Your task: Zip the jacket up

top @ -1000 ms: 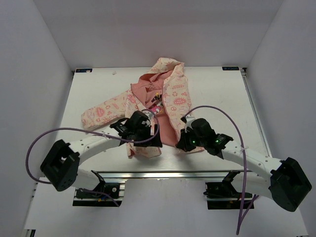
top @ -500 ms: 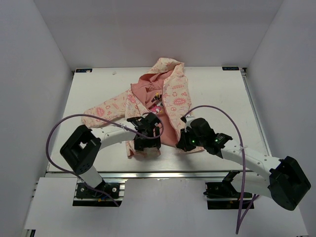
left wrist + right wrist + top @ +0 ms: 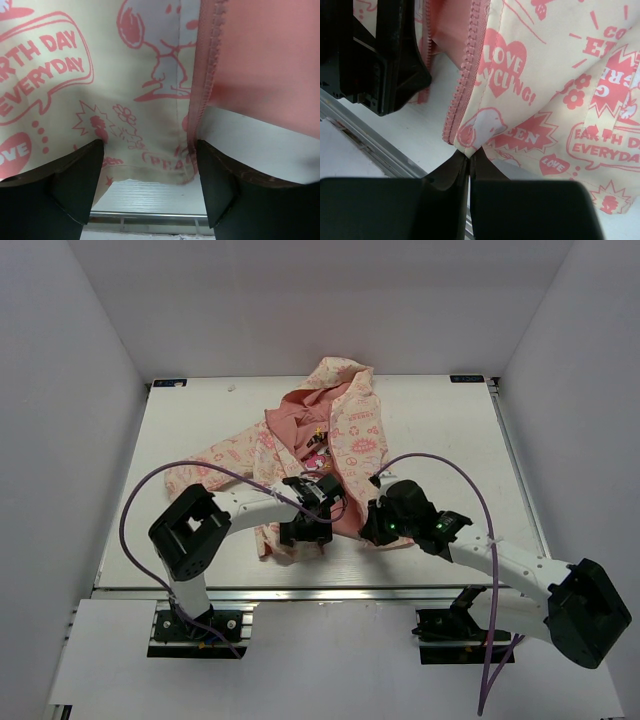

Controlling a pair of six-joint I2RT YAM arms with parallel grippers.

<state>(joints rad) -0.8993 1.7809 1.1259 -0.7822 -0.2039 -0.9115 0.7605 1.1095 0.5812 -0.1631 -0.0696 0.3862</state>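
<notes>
While the cream fabric hooded jacket with pink prints (image 3: 352,435) lies unzipped mid-way across the white tabletop (image 3: 450,440), hood far and hem near, the left gripper (image 3: 150,185) is seen spread wide over the left panel's hem, beside the pink zipper tape (image 3: 202,75). The right gripper (image 3: 469,159) is pressed together, pinching the right panel's near corner.

Top view looks down on the table (image 3: 450,440); both close wrist views share the jacket (image 3: 140,100) hem.
</notes>
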